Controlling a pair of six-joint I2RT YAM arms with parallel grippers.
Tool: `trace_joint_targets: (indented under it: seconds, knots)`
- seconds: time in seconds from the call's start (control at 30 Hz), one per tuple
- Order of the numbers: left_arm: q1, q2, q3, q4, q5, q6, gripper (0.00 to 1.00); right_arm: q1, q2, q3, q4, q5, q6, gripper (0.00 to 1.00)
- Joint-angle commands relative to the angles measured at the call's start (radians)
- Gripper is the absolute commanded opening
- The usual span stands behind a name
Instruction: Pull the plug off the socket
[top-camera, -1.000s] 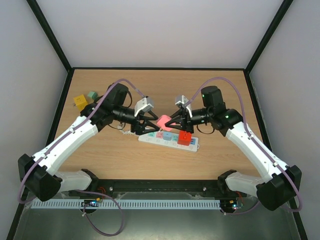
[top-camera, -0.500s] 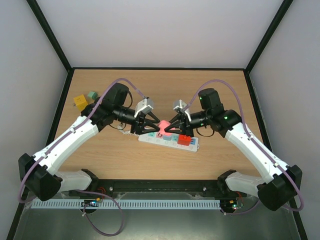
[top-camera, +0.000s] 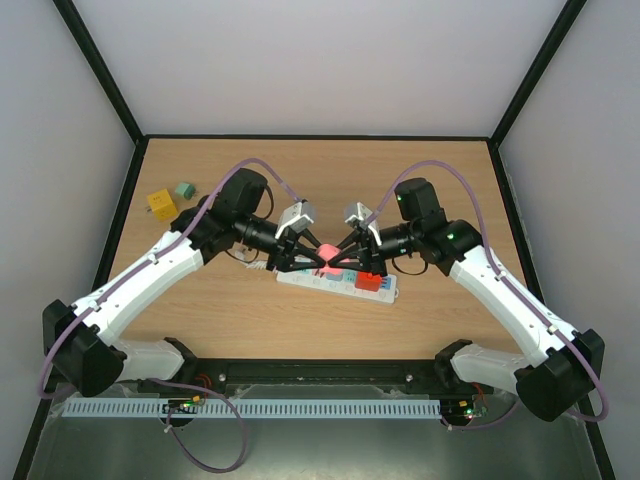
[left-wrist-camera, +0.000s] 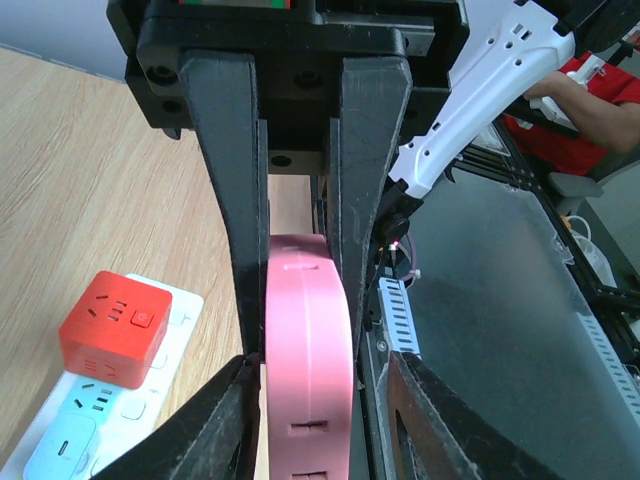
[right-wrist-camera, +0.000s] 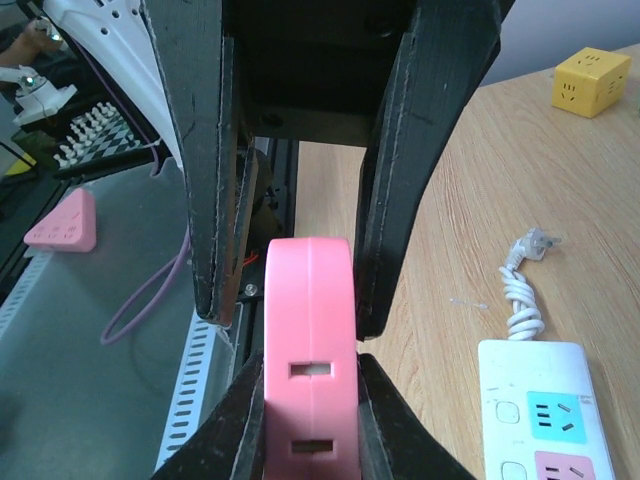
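The socket (top-camera: 337, 279) lies near the middle of the table. We see the pink plug (top-camera: 327, 268) above it, squeezed by the right gripper, with the left gripper (top-camera: 313, 266) open around it.

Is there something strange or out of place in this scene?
Yes. Both tools, left and right, reach the same pink plug from opposite sides above the strip, but only the right one grips it. The red plug is still seated. Nothing looks broken or spilled.
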Motion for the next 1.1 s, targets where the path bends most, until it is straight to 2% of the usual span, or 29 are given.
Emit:
trace_joint_targets:
  seconds: [0.0,0.27,0.6,0.93,1.0,1.07]
  knots:
    - [-0.004,0.003,0.025,0.025,0.025,-0.017,0.38,0.009,-0.021,-0.005,-0.024,-0.002,-0.025,0.09]
    - [-0.004,0.000,0.035,0.016,0.037,-0.009,0.37,0.012,-0.027,-0.019,-0.021,0.004,-0.031,0.09]
    - [-0.004,0.005,0.024,0.027,0.032,-0.018,0.29,0.013,-0.023,-0.018,-0.017,0.005,-0.030,0.09]
    - [-0.004,0.000,0.022,0.012,0.026,0.000,0.14,0.013,-0.022,-0.018,0.007,0.009,-0.004,0.11]
    - [-0.003,-0.004,0.023,0.009,0.028,0.005,0.09,0.013,-0.019,-0.015,0.023,0.015,0.022,0.16]
    - [0.002,-0.006,0.026,0.001,0.033,0.010,0.04,0.013,-0.019,-0.006,0.044,0.050,0.061,0.45]
